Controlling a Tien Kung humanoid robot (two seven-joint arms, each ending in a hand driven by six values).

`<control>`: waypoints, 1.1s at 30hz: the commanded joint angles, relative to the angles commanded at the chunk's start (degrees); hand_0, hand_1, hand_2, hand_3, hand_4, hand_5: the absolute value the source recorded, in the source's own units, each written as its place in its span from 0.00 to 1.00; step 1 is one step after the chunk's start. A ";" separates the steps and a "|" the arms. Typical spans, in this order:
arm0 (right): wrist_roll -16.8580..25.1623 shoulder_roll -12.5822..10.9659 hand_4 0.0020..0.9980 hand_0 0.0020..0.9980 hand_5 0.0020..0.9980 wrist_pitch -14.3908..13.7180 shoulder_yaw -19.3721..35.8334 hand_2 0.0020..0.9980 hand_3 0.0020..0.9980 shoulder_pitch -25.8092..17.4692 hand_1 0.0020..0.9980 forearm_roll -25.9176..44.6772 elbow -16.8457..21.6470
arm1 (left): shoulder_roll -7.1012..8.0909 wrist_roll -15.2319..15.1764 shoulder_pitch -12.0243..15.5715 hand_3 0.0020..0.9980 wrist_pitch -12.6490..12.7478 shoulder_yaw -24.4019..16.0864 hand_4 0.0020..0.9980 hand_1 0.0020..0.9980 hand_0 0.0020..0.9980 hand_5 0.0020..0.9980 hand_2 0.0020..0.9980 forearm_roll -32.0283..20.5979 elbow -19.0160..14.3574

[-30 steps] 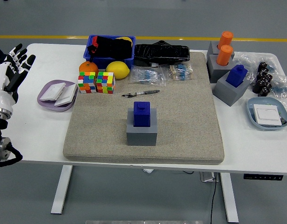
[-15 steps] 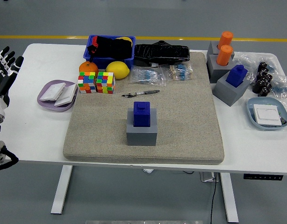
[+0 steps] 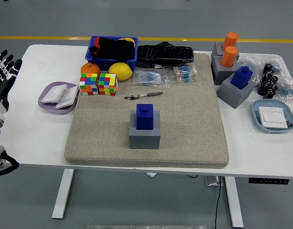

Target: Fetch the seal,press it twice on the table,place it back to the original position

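Seal (image 3: 144,116) parked in grey holder (image 3: 144,133), mid-mat (image 3: 184,119).
Left hand (image 3: 1,78) out at the desk's (image 3: 36,129) left edge, fingers spread, gripping nothing, well apart from the seal.

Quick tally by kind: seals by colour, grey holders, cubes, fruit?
Blue seals: 2, one on the mat, one at right
Orange seals: 2
Grey holders: 4
Puzzle cubes: 2
Fruit: 2, orange, lemon
Total: 12
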 joint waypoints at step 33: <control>-0.04 -0.43 0.78 0.79 0.45 0.10 -0.44 0.66 0.62 0.60 0.68 1.34 0.00 | 0.24 0.44 -0.30 0.95 0.05 -0.51 0.96 0.93 0.88 0.58 0.91 0.03 -0.53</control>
